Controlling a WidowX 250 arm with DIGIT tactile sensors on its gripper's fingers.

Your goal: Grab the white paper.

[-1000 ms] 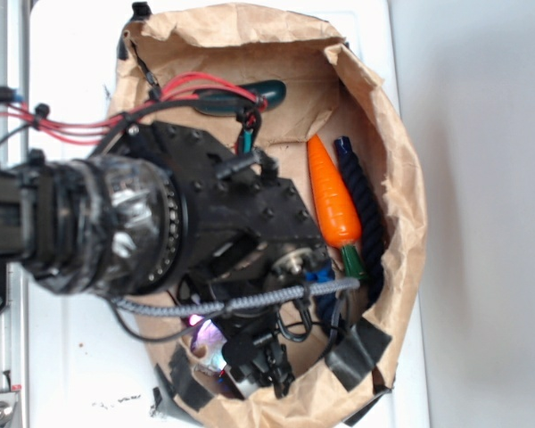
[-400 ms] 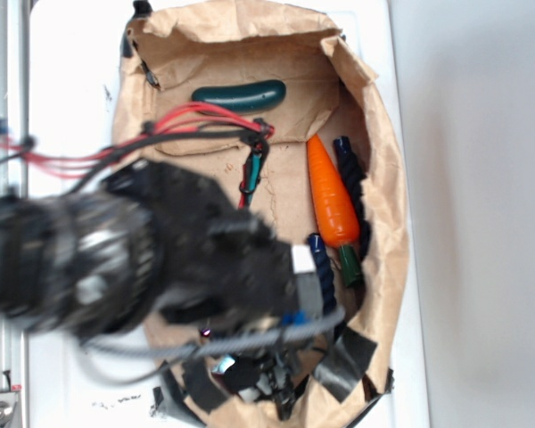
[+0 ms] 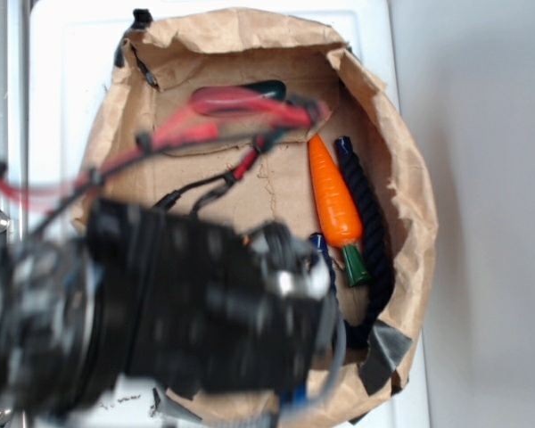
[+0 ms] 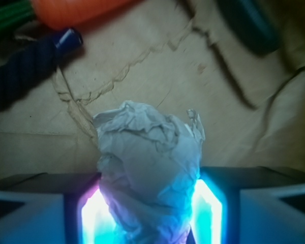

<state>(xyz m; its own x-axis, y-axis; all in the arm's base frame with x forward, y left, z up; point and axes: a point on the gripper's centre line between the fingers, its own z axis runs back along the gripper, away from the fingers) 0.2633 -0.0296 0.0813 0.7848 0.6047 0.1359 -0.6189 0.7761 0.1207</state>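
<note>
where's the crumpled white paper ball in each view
Exterior: not visible; the blurred black arm covers the lower part of the brown paper bag.
Wrist: crumpled white paper ball at lower centre, between the glowing gripper fingers.
Shared landmark: the orange carrot beside the dark blue rope.

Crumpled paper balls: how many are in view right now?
1. The white paper sits between the gripper fingers in the wrist view. In the exterior view the arm covers that spot in the brown paper bag, so others may be hidden.

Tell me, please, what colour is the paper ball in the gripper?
Greyish off-white paper ball, clearest in the wrist view.
</note>
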